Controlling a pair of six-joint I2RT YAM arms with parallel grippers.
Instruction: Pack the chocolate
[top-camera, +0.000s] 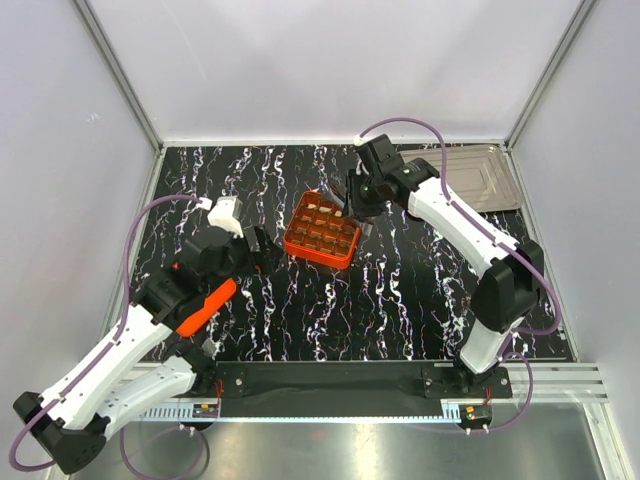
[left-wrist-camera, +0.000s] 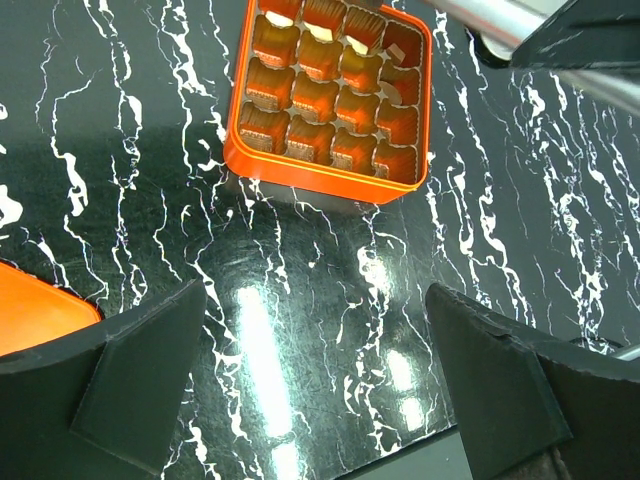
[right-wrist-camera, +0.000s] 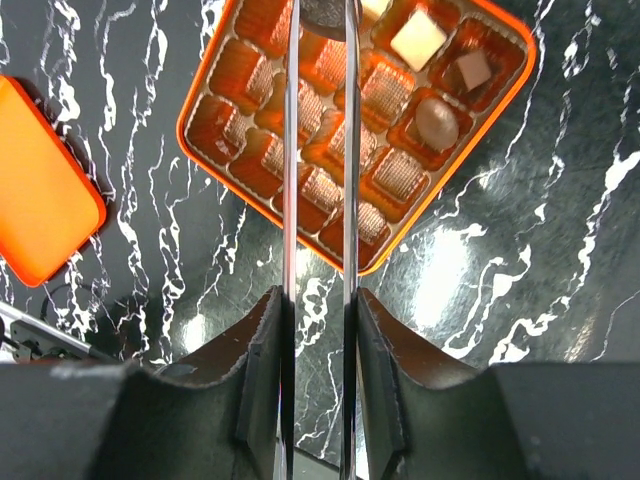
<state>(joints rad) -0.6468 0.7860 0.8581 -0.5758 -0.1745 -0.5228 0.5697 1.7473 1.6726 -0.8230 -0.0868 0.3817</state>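
Observation:
The orange grid box (top-camera: 315, 255) sits mid-table. In the right wrist view its cells (right-wrist-camera: 215, 115) are mostly bare, with a cream square chocolate (right-wrist-camera: 417, 38), a brown square (right-wrist-camera: 473, 70) and a round brown piece (right-wrist-camera: 435, 120) in its far corner. My right gripper (right-wrist-camera: 318, 300) is shut on metal tongs (right-wrist-camera: 290, 150) whose tips pinch a dark piece (right-wrist-camera: 325, 12) over the box; it hovers at the box's far right corner (top-camera: 355, 205). My left gripper (left-wrist-camera: 312, 295) (top-camera: 262, 250) is open and empty, just left of the box. The box front wall (left-wrist-camera: 320, 180) faces it.
A silver metal tray (top-camera: 480, 175) lies at the back right corner. An orange lid (right-wrist-camera: 45, 200) lies left of the box, partly under the left arm (top-camera: 205, 305). White enclosure walls surround the black marbled table.

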